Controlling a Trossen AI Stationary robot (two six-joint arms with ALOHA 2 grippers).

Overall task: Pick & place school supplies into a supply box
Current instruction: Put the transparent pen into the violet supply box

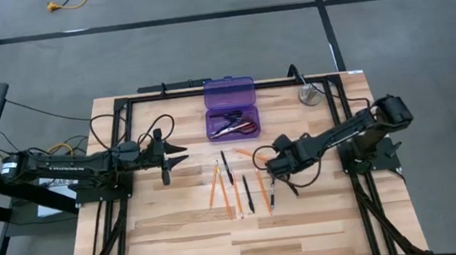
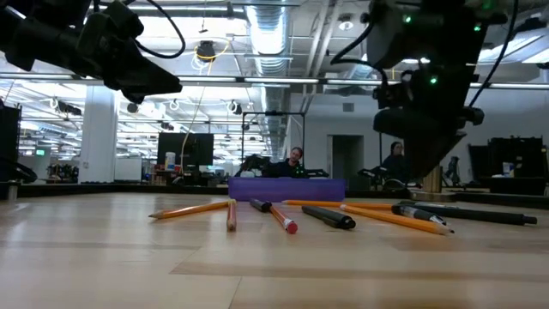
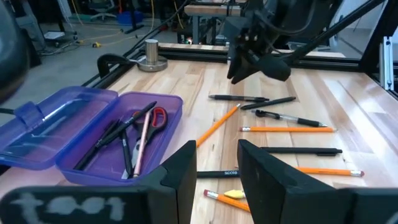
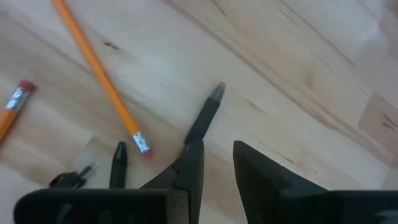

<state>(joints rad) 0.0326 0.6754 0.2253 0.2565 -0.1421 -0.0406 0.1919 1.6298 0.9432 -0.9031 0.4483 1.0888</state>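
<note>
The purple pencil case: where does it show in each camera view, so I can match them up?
High view: the purple pencil case lies open at the table's far edge, centre.
Low view: a low purple band behind the pencils, mid-picture.
Left wrist view: open at left, scissors and pens inside.
Right wrist view: not in it.
Shared landmark: the round silver disc, beside the case in the high view, beyond it in the left wrist view.

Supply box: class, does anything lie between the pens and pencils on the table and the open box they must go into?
Nothing visible does. The supply box lies open with its lid back, scissors already inside, and bare wood separates it from the pencils and pens. The right pincer hovers over them.
</note>
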